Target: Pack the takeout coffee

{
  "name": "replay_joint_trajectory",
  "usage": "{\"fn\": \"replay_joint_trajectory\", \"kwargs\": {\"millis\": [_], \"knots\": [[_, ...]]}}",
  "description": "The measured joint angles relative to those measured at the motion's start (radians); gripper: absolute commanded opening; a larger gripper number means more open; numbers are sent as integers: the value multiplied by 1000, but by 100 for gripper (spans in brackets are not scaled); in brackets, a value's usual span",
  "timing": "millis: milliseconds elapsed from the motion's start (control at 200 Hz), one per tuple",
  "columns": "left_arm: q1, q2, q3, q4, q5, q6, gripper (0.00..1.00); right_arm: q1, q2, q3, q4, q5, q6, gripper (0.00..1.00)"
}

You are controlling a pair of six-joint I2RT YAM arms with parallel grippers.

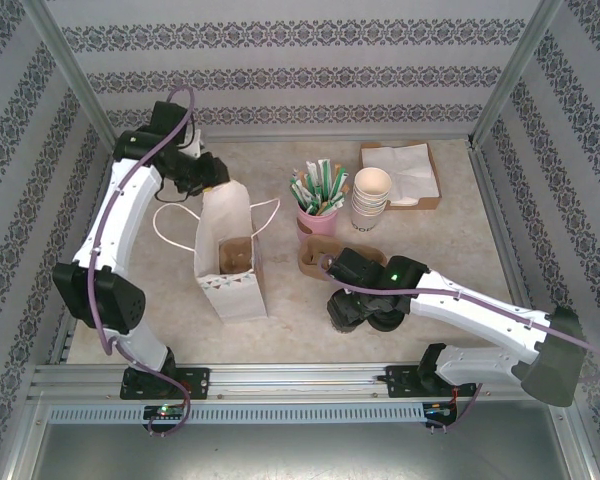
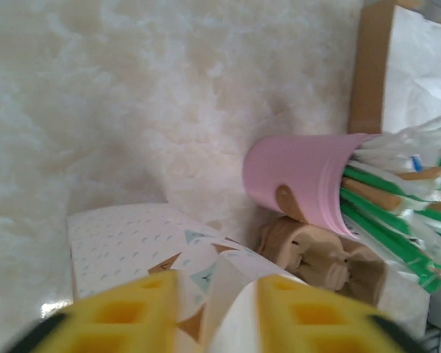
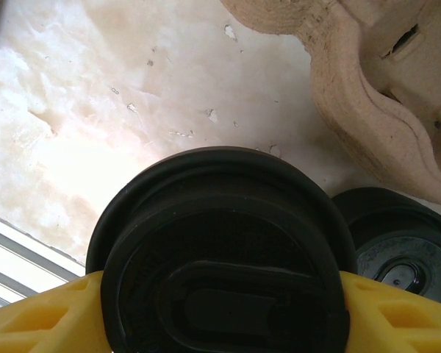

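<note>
White paper, white on the inside too, made up the bag (image 1: 230,262), which sat at about 9 o'clock from the middle of the table (image 1: 310,345) in the top view, its mouth showing and its cord handles flopped out to either side; the left gripper (image 1: 211,180) hovered at the bag's 12 o'clock rim, its yellow fingers (image 2: 125,312) standing apart with a fold of the rim loose in the gap, probably placed there to keep the mouth wide for loading; at about 4 o'clock from the bag, the right gripper (image 3: 220,312) was clamped on the takeout coffee (image 3: 220,243), one finger pressed to each side of its round black lid (the cream cup below was hidden by that lid), a grip across the widest part that looked meant to carry it upright; the coffee was therefore near the table's front edge and not yet in the bag; a loose black lid (image 3: 404,250) lay just beside it at 3 o'clock in the right wrist view, and the moulded cardboard carrier (image 1: 325,252) sat just behind the coffee, the likeliest thing to snag on the way across; the pink holder of green-wrapped sticks (image 1: 317,222) stood at 12 o'clock from the carrier, with the stack of lidless cups (image 1: 371,195) and the napkin tray (image 1: 435,188) beyond, well clear of that path.
</note>
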Motion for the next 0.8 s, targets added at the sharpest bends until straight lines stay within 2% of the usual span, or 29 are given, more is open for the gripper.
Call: {"fn": "replay_joint_trajectory", "kwargs": {"millis": [45,115,210,240,300,395,490,684,799], "knots": [[0,25,53,-14,12,14,68,0,-1,0,0,0,0,60],[0,60,152,-51,9,48,72,0,-4,0,-1,0,0,60],[0,87,300,-114,-53,83,79,0,-11,0,-5,0,0,60],[0,87,332,-130,-85,93,90,0,-11,0,-6,0,0,60],[0,67,372,-153,-161,111,100,0,-11,0,-9,0,0,60],[0,-3,355,-174,-274,116,100,0,-11,0,-11,0,0,60],[0,-122,270,-180,-352,111,98,0,-11,0,-11,0,0,60],[0,-459,-47,-185,-391,53,89,0,-11,0,-11,0,0,60],[0,-613,-201,-185,-374,-7,86,0,-11,0,-15,0,0,60]]}}
